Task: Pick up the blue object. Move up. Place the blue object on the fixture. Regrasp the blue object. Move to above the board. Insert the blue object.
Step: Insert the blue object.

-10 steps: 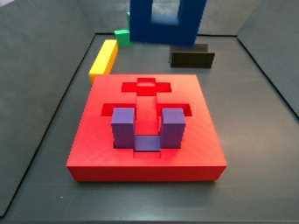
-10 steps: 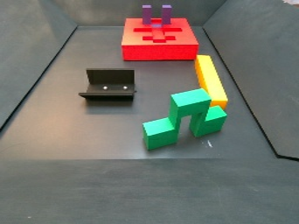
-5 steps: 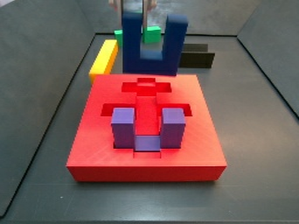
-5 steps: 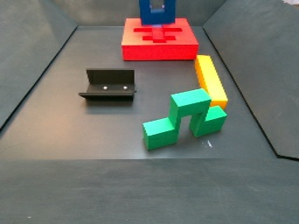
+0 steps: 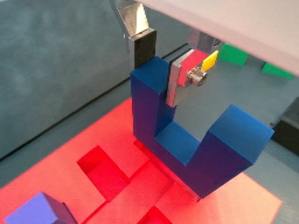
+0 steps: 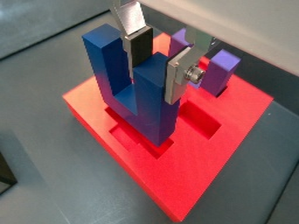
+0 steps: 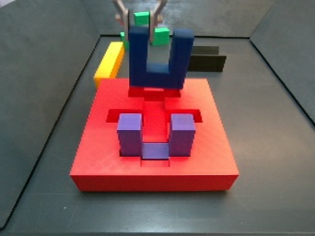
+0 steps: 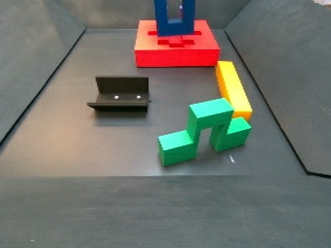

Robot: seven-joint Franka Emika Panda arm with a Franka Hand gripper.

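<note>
Pincer (image 6: 156, 59) grips blue object (image 6: 131, 87) over board (image 6: 140, 149) — fingertips visible.

Matt plastic-looking blue object (image 6: 131, 87), matt red board (image 6: 176, 171), gripper (image 6: 158, 61) above, bare metal

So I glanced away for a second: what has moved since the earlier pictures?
The tool, shut on one prong of the blue object, lowered it from higher above the board; its bridge now sits at the recesses. The purple block, fixture, yellow bar and green block stayed put.
</note>
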